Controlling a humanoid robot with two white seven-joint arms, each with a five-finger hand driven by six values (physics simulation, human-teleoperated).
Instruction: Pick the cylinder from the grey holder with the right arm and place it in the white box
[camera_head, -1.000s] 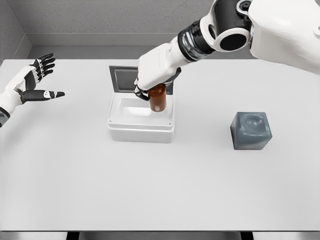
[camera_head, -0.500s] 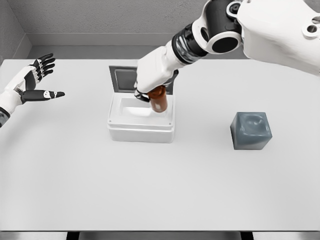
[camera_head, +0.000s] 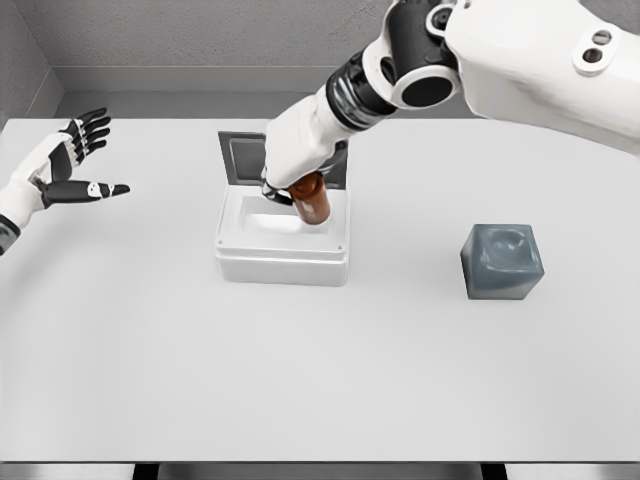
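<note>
brown cylinder, white box, grey holder

One head-mounted view looks steeply down, fairly near, across the table.

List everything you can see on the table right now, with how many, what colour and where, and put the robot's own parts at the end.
cylinder: one, brown, tilted over the open box, held in the right hand
box: one, white, open, left of table centre, dark grey lid standing behind it
holder: one, grey, cube-shaped, empty dent on top, right side of the table
table: one, white
left hand: one, white with black fingers, open, at the left edge over the table
right hand: one, white, over the box, arm entering from the upper right
</note>
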